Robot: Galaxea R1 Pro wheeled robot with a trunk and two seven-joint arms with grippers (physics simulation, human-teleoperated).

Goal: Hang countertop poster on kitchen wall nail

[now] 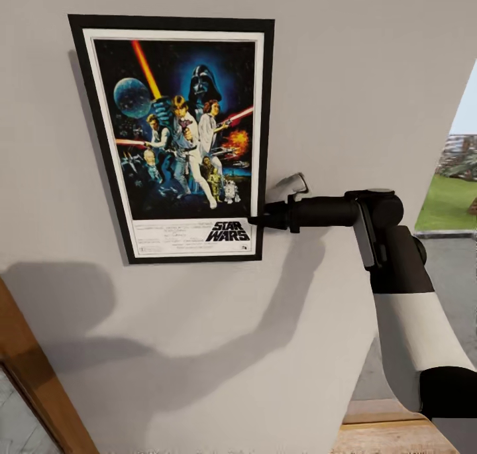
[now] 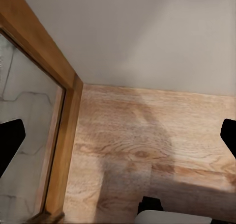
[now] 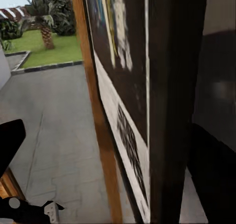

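— Looking from the head camera, what do you see on that wall?

— The poster, a rectangular portrait Star Wars picture with a thin black frame, white border and colourful figures on dark blue, stands out from the pale grey plaster wall, looking wider at the top than at the bottom. The right gripper, black and slim, reaches in from the right and meets the frame's lower right edge, just beside the black title.

— Is it gripping the frame?

— Its tips touch the edge, but from here I cannot tell how far apart they stand. The arm's shadow falls across the plaster below. A wooden door frame slants up at the lower left.

— And the left wrist camera?

— That one looks down at a light wooden plank floor where it meets the grey wall. The same sort of wooden frame runs beside it, with pale paving behind glass. The left gripper is spread wide: 2 black fingertips show at opposite edges, with nothing between them.

— The right wrist camera?

— Very close to the poster, seen edge-on: the black frame, the white border and blurred print. 1 dark finger lies on the frame's far side, another at the opposite edge, well apart, so the frame sits between them. Whether they press it, I cannot tell. Beyond is grey paving, grass and trees.
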